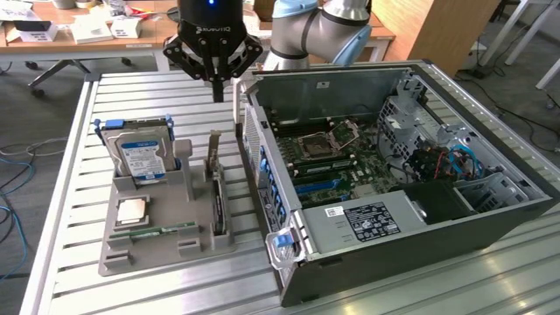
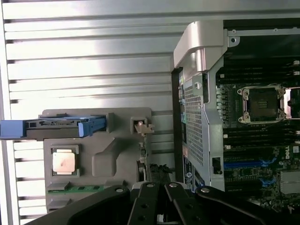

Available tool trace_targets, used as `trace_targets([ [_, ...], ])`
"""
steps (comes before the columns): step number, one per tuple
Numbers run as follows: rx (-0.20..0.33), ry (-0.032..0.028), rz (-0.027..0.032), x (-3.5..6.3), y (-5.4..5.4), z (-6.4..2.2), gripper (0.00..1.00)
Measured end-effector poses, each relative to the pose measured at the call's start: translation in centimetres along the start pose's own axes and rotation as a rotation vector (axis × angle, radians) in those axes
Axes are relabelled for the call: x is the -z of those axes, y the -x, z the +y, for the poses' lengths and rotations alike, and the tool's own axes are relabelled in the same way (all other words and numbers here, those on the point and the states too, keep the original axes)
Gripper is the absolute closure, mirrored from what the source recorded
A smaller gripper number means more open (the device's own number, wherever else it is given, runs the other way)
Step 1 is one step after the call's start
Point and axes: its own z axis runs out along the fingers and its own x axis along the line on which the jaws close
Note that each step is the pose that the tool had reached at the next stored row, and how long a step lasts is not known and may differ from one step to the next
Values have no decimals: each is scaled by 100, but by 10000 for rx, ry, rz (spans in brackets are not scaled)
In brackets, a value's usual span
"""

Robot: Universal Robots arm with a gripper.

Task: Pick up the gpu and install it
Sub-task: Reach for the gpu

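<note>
Exterior view: pincer (image 1: 217, 96), fingers together and empty, hung above the far bracket end of the gpu (image 1: 215, 180), which stood on edge in the holder (image 1: 122, 252), long axis running toward the camera.

Slatted table (image 1: 149, 92), wooden desk (image 1: 96, 43), grey floor (image 1: 35, 118)

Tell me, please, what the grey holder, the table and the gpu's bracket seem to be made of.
The holder: probably plastic, matte grey, uniform colour, soft moulded edges. The table: likely aluminium, brushed silvery slats catching light. The gpu bracket: apparently thin bare metal, pale and shiny.
</note>
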Motion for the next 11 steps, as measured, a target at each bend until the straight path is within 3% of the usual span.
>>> trace_targets([
  [5, -1, 0, 0, 2, -102, -7, 89],
  [11, 1, -1, 0, 3, -114, -8, 89],
])
